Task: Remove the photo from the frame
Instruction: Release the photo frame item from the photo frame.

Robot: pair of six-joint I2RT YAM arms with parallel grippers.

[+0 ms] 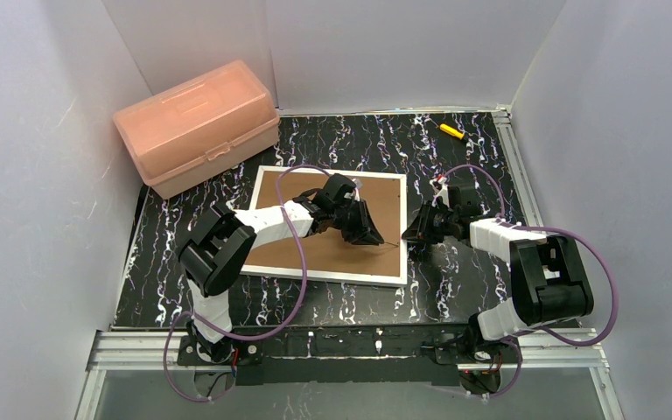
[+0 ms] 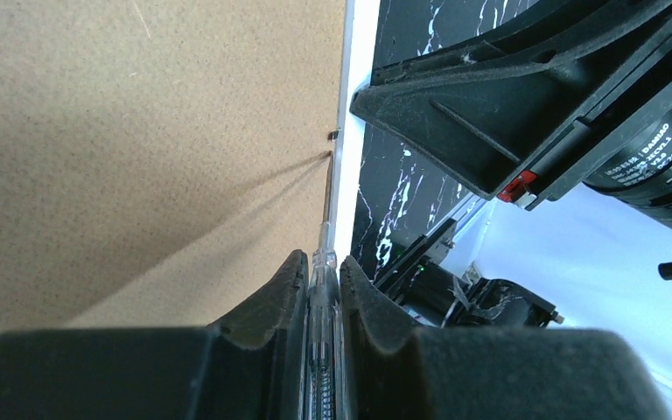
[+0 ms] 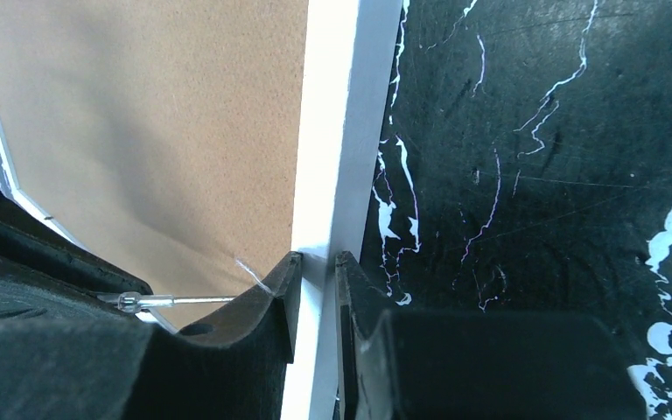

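The frame (image 1: 376, 210) lies face down on the black marbled table, its brown back up and a narrow white border around it. The photo is hidden beneath the backing. My left gripper (image 2: 322, 262) is over the frame's right half, shut on a clear-handled screwdriver (image 2: 324, 297). The thin shaft reaches the backing's right edge, close to a small dark tab (image 2: 333, 135). My right gripper (image 3: 318, 260) straddles the white border (image 3: 341, 131) on the frame's right side, one finger on each side and pressed to it. In the top view it (image 1: 413, 236) sits just off the frame's right edge.
A pink plastic box (image 1: 197, 127) stands at the back left, close to the frame's far left corner. A small yellow tool (image 1: 451, 131) lies at the back right. White walls enclose the table on three sides. Purple cables loop over both arms.
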